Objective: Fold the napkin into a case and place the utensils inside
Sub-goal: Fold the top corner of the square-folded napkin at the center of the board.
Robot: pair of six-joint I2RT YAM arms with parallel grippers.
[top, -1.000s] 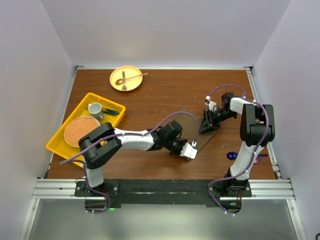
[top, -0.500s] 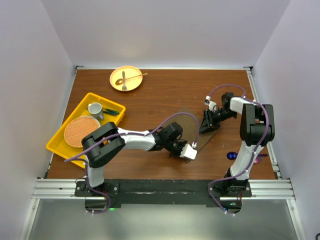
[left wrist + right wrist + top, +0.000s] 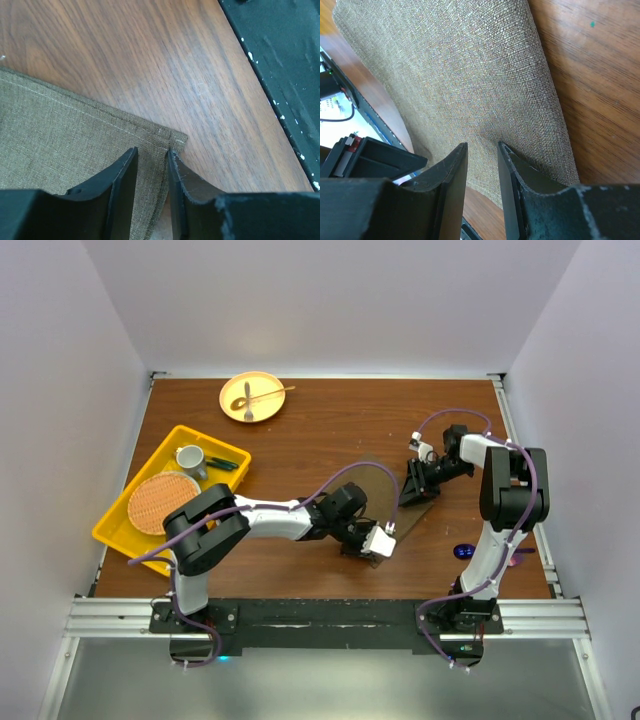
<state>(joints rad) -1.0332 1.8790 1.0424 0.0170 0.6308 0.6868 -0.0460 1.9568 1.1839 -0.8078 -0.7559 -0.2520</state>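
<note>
Olive napkin [image 3: 60, 145], corner — between left hand [image 3: 152, 150] fingers [image 3: 122, 185]

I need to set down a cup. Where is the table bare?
Bare table: the far strip between plate and right arm, and the patch between tray and napkin. Crowded mid-right, where left tool and right tool meet the napkin, spoon nearby.
</note>
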